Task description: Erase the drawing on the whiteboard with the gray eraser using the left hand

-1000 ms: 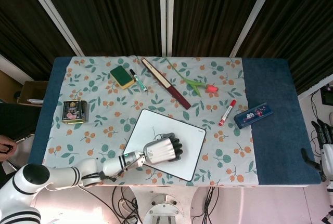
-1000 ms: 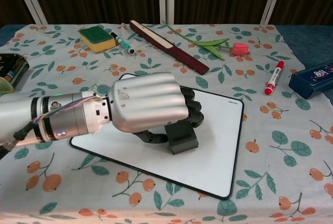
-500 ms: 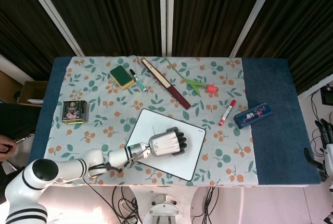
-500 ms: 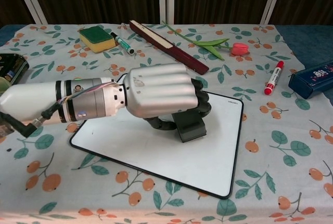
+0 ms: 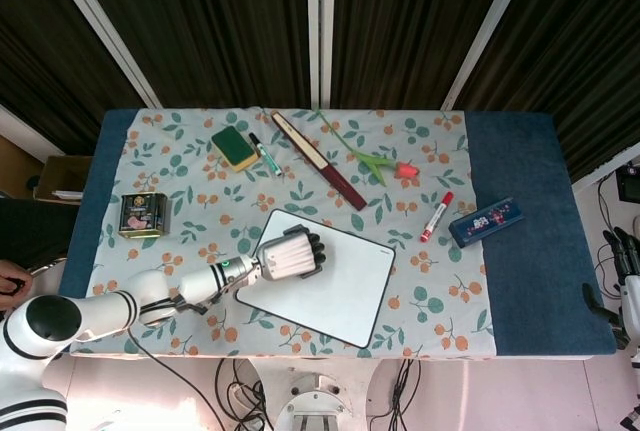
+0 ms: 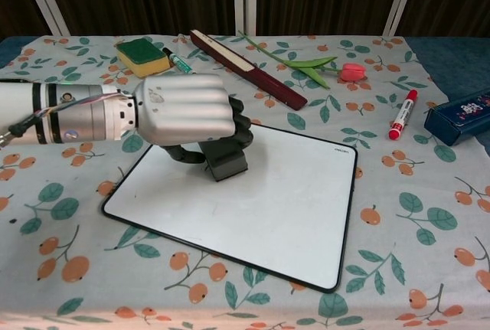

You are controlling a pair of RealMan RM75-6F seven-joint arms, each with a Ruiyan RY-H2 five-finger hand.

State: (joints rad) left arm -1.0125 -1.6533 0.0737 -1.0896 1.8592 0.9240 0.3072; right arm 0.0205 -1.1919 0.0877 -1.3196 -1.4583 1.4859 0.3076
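Silver, ribbed metal covers the back of the left hand (image 6: 184,109), whose dark fingers curl down around the gray eraser (image 6: 225,159), gripping it. This blocky, matte eraser rests its flat base on the whiteboard (image 6: 268,215), near the far left corner of the board. White and glossy, with a thin black rim and rounded corners, the board lies flat and turned at an angle on the tablecloth (image 6: 429,215), a pale fabric printed with teal leaves and orange fruit. Its visible surface looks blank white.

Behind the board, at the far side of the table, sit a yellow sponge (image 6: 142,57) with a green scouring top, a slim green-capped marker (image 6: 181,63) just beside it, and a long, flat, dark red closed fan (image 6: 246,68) lying diagonally. An artificial tulip (image 6: 321,66) with a green stem and pink bud lies next to the fan. To the right are a red-capped marker (image 6: 403,115) and a rectangular blue box (image 6: 458,115). A small square tin (image 5: 144,215) sits at the left of the cloth.

At the far right edge of the head view, a sliver of the right hand (image 5: 629,261) shows beside the table, dark fingers pointing up; it is open.
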